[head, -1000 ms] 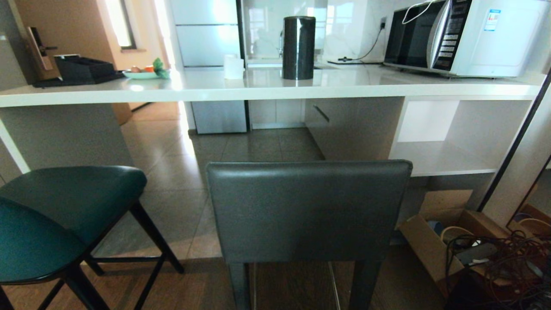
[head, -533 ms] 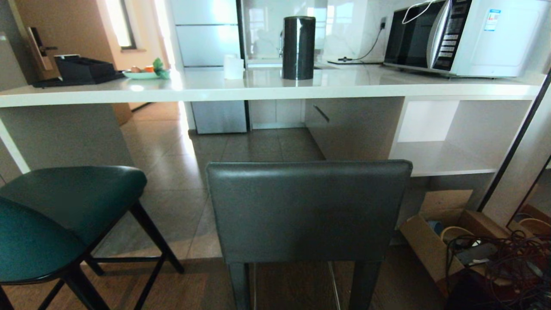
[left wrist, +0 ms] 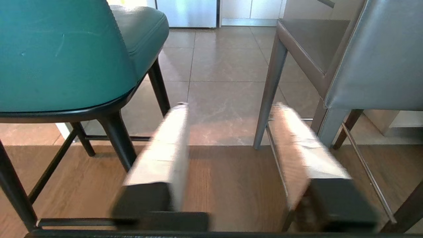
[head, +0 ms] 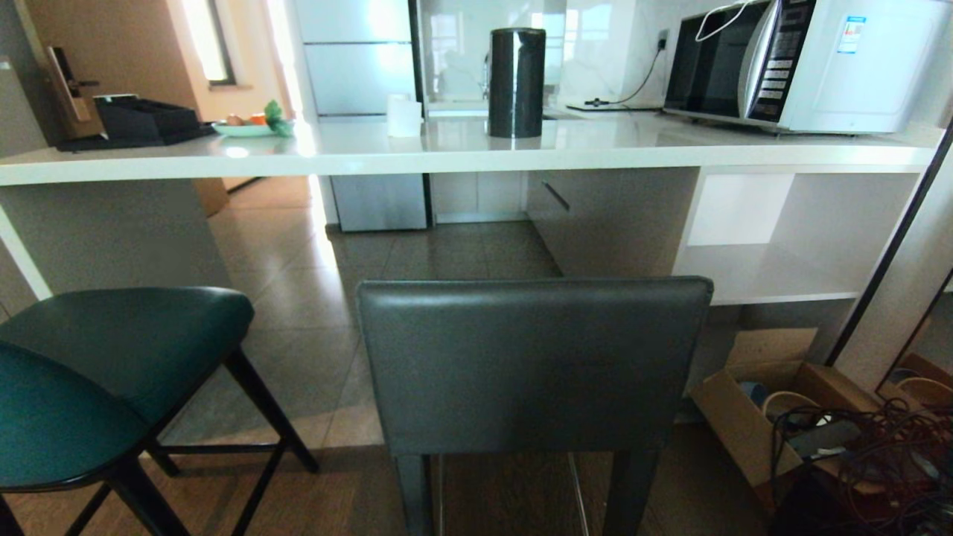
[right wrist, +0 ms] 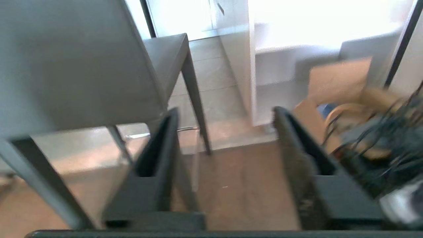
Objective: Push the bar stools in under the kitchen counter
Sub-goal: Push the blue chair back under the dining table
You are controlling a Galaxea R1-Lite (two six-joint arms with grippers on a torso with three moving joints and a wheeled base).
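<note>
A: From where does the head view look?

B: From above and behind the dark grey stool point(head: 532, 365), facing the long edge of the kitchen counter point(head: 461, 152).

A: And the wrist views?

B: Both sit lower, at about stool height, facing the same way. The left one sees the teal stool point(left wrist: 66, 56) close by; both share the grey stool with the head view.
</note>
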